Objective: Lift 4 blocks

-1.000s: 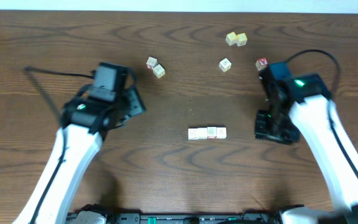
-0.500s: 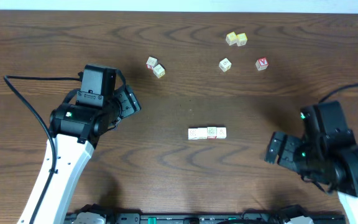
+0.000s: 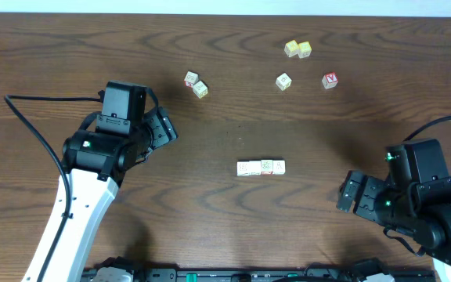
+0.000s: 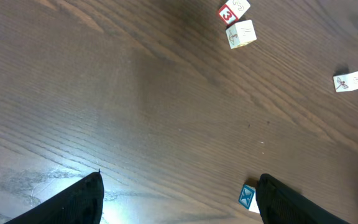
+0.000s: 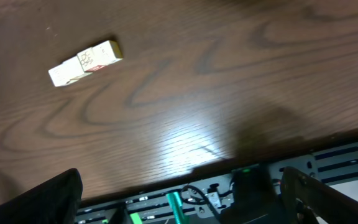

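Pulling back to the near right of the table (image 3: pixel 233 227), the right gripper (image 3: pixel 346 193) has spread wide, empty; the left gripper (image 3: pixel 165 128) hangs wide too. The blocks (image 3: pixel 261 167) lie in a touching row between them, unlifted.

The left gripper (image 3: pixel 163 131) and right gripper (image 3: pixel 349 194) both hang with fingers (image 4: pixel 79 202) spread wide, gripping nothing.

The blocks (image 3: pixel 261 167) lie in a touching row mid-table (image 3: pixel 225 227), well apart from left gripper (image 3: pixel 165 129) and right gripper (image 3: pixel 349 194).
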Motion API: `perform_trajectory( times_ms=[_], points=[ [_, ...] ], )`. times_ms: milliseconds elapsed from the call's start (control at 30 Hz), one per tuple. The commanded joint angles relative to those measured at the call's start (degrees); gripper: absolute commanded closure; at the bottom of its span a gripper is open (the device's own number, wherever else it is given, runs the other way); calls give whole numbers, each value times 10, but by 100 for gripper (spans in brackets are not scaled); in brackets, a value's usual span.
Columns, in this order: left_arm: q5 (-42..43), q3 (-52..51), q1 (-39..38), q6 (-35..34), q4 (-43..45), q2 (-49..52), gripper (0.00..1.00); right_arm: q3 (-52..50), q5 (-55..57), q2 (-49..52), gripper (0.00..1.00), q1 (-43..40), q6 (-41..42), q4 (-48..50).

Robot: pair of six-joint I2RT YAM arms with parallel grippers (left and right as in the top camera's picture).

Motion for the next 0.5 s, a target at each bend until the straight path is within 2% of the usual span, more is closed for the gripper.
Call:
perform_trajectory(
  times_ms=[0,133,267,467],
  points=[
    [-5,5,2,1,-2,2,21,9,60,-2,1,1,-7,0],
    [-5,5,2,1,-2,2,21,-2,80,-10,1,-1,-10,55],
    [-5,5,2,1,-2,2,21,-48,71,-57,1,-23,-57,164],
    [-5,5,2,1,-2,2,21,-205,5,-193,1,-91,-155,358]
  ],
)
